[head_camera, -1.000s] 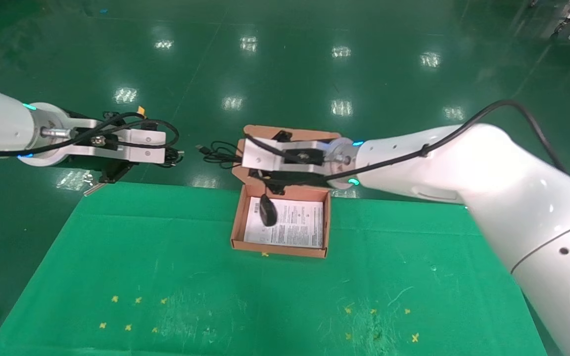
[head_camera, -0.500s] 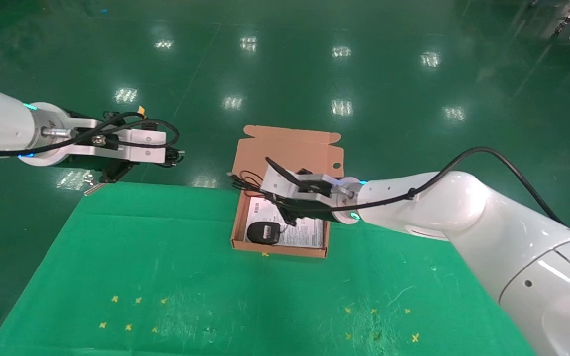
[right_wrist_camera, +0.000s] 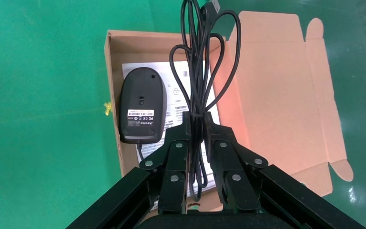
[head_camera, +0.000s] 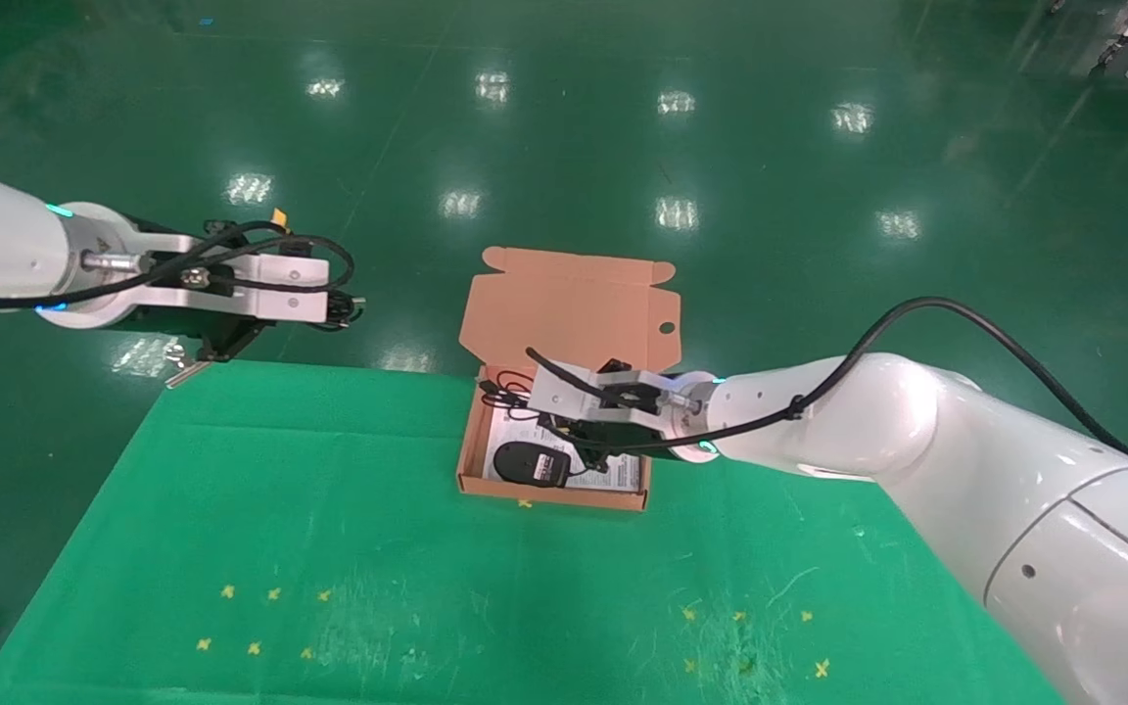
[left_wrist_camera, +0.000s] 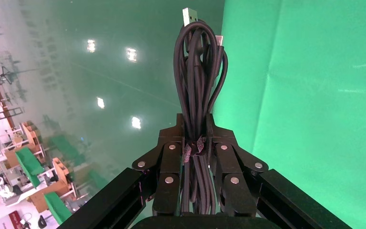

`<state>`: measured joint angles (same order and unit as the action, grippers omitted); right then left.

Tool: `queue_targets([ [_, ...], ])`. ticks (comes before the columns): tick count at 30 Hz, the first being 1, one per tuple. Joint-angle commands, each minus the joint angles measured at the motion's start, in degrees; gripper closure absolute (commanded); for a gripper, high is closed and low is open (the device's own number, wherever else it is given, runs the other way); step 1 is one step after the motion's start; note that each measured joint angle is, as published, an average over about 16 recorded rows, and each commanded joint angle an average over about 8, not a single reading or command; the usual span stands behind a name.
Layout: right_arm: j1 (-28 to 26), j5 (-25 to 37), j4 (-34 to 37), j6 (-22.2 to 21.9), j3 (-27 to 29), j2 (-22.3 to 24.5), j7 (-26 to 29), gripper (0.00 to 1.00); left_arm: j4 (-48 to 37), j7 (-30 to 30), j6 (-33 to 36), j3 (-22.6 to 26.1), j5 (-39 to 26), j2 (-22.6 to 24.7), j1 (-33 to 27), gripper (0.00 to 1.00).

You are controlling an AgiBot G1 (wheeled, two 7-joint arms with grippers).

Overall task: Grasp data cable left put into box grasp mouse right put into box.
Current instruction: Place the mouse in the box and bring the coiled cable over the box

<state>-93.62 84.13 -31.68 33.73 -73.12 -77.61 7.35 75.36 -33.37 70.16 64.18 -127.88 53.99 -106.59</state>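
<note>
My left gripper (head_camera: pixel 334 308) hangs beyond the table's far left edge, shut on the data cable (left_wrist_camera: pixel 198 71), a black looped bundle that sticks out past the fingertips (left_wrist_camera: pixel 195 126). The box (head_camera: pixel 471 441) stands open at the table's far middle, with its lid (head_camera: pixel 574 313) leaning back. The mouse (head_camera: pixel 530 462) lies underside up on the white leaflet (right_wrist_camera: pixel 176 86) in the box's near left corner (right_wrist_camera: pixel 142 105). My right gripper (head_camera: pixel 574 436) is low over the box, shut (right_wrist_camera: pixel 197 121) on the mouse's bundled cord (right_wrist_camera: pixel 200 57), whose loops reach toward the lid.
A green cloth (head_camera: pixel 329 548) with small yellow cross marks covers the table. Glossy green floor lies beyond its far edge. The box lid has tabs and a round hole (head_camera: pixel 665 328). My right forearm (head_camera: pixel 819 431) crosses the table's right side.
My right gripper has come down and toward me with the cord. The mouse, which dangled over the box, now lies flat inside it. The left arm has not moved.
</note>
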Motion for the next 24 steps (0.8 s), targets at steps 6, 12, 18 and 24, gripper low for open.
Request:
queue_targets([
  [6, -0.1, -0.2, -1.8, -0.2, -0.5, 1.7, 0.5, 0.00, -1.4, 1.0, -2.2, 0.2, 1.2, 1.7, 1.8, 1.00],
  [12, -0.9, -0.4, -3.1, -0.3, -0.1, 4.5, 1.0, 0.00, -4.2, 2.8, -5.9, 1.0, 1.8, 4.6, 4.7, 1.00],
  [18, -1.5, -0.5, -5.9, -0.4, 0.5, 9.8, 1.4, 0.00, -8.0, 5.6, -11.5, 1.4, 2.6, 8.0, 7.7, 1.00],
  [24, -2.2, 0.3, -10.6, -0.2, 0.6, 16.2, 2.5, 0.00, -16.0, 10.1, -19.0, 1.6, 3.7, 13.7, 10.1, 1.00],
])
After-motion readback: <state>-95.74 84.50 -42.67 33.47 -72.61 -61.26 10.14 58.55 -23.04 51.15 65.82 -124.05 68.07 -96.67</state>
